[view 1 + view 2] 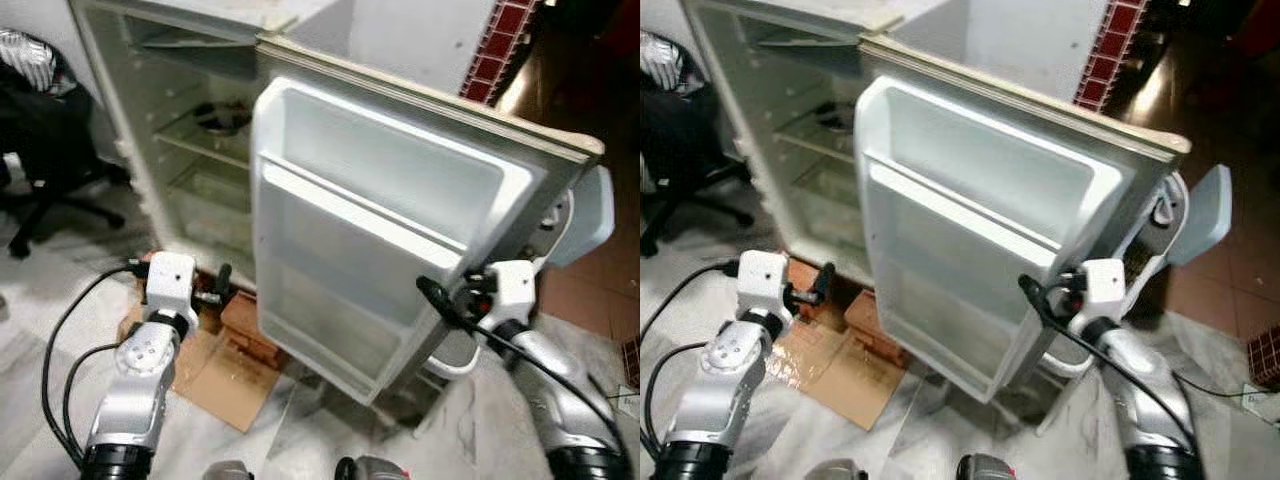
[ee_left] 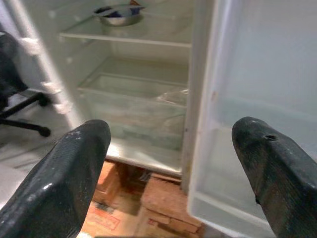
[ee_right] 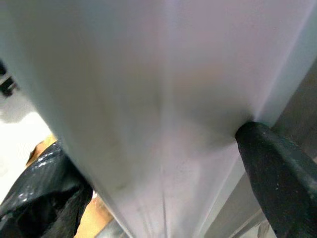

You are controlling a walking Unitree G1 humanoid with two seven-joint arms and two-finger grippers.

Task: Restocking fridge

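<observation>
Gripping the free edge of the old white fridge's open door (image 1: pixel 380 230), the right tool (image 1: pixel 447 303) has a black finger on each face, clearest from its wrist camera. Left tool (image 1: pixel 221 285) hangs spread wide by the cabinet; its wrist camera catches a steel bowl (image 2: pixel 117 14) on a shelf, brown cardboard (image 1: pixel 225 375) below. No readable labels.

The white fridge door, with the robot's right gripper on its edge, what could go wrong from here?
1. The right gripper straddles the white fridge door at its outer edge; its fingers may slip off.
2. The door swinging wider may hit the pale plastic chair behind it.
3. The fridge stands on red bricks, so hard pulling might rock it.
</observation>
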